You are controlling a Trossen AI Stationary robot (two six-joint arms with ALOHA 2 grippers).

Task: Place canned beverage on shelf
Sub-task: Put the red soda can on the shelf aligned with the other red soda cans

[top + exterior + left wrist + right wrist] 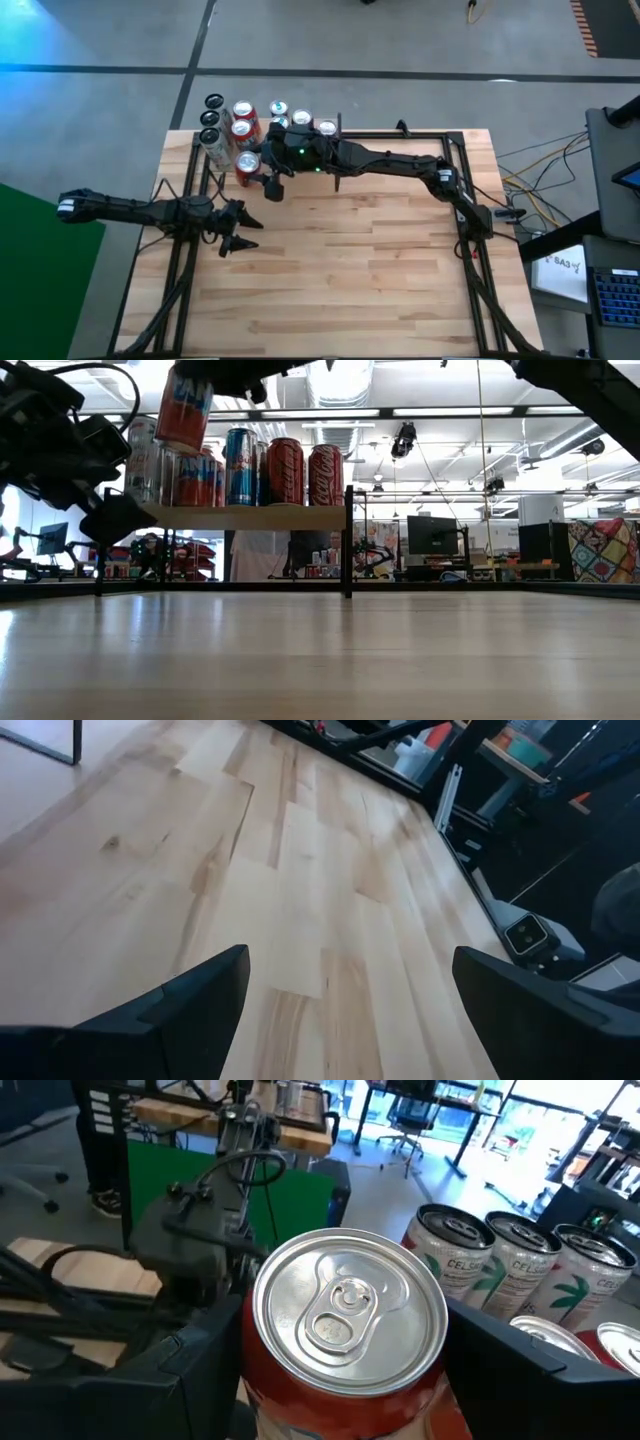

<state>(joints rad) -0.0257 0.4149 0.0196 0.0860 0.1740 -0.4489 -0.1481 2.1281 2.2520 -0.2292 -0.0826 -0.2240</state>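
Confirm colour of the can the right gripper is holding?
Red body, silver top: the red aluminium can in the right gripper. Shows best in the right wrist view.

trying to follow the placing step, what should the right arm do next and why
Probably lower the red can straight down onto the shelf. The right tool holds it tilted above the shelf's near-left end in the low view, beside the cans already standing there, so it isn't resting yet.
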